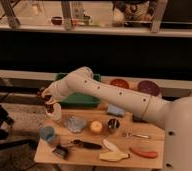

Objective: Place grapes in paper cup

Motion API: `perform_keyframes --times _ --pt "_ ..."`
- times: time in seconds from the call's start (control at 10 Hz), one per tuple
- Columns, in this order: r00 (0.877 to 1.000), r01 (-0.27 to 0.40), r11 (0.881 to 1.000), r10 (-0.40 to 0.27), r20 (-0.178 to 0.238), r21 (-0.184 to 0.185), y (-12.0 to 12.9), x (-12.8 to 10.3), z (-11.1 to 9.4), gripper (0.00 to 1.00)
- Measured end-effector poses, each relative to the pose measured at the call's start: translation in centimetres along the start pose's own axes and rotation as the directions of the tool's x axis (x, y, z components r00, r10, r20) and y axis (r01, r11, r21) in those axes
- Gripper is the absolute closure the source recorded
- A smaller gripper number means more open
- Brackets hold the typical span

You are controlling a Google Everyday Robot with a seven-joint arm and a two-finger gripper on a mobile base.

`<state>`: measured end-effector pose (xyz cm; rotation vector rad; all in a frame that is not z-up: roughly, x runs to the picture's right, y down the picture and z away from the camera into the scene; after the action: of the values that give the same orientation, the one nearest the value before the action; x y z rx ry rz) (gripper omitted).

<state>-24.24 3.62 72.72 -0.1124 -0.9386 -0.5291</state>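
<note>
The gripper (48, 102) hangs directly above the paper cup (54, 114) at the table's (149, 135) left rear corner. Its jaws pinch the grapes (49, 106), held just over the cup's mouth.

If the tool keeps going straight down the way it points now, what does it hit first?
Most likely the paper cup: the tool hangs right above its mouth with the grapes at its tip. Depth is unclear, so alignment is uncertain.
</note>
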Motion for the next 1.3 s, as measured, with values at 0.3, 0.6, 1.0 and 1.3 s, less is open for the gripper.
perform_keyframes --times 0.3,0.6,1.0,1.3 --pt "1.0 0.0 1.0 0.0 -0.01 -0.006 0.24 0.09 0.01 1.0" --pt "1.0 0.005 1.0 -0.006 -0.027 -0.019 0.44 0.16 0.04 1.0" --pt "0.999 0.035 0.999 -0.036 -0.034 -0.029 0.11 -0.39 0.03 0.84" --pt "0.998 0.054 0.998 -0.056 -0.038 -0.033 -0.11 -0.69 -0.06 0.53"
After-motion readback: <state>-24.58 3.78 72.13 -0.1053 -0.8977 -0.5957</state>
